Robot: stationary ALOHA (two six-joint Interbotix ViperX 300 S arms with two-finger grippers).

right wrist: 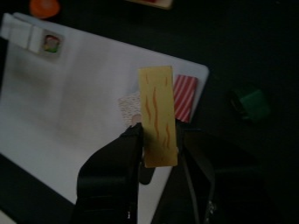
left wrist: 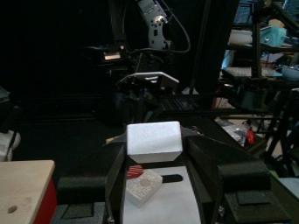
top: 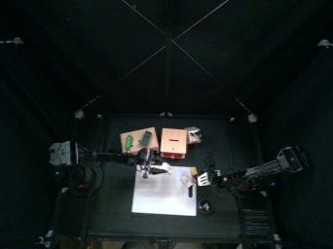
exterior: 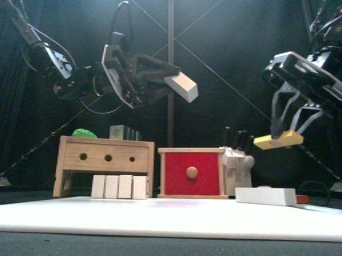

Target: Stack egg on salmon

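My right gripper (right wrist: 160, 147) is shut on the egg (right wrist: 160, 114), a flat yellow strip, and holds it in the air above the white mat (right wrist: 70, 96). In the front view the egg (exterior: 277, 140) hangs high at the right. The salmon (right wrist: 184, 96), a red-and-white striped piece, lies on the mat's edge just beside the egg in the right wrist view. It also shows in the left wrist view (left wrist: 136, 171), next to a speckled white rice block (left wrist: 142, 185). My left gripper (left wrist: 155, 147) is shut on a white block (left wrist: 155, 140) and holds it high (exterior: 182, 86).
A wooden box (exterior: 104, 165) with a green item (exterior: 84, 132) on top and a red box (exterior: 191, 172) stand at the back. Small white blocks (exterior: 118, 186) sit before the wooden box. A white block (exterior: 267, 196) lies on the mat (top: 166, 193) at the right.
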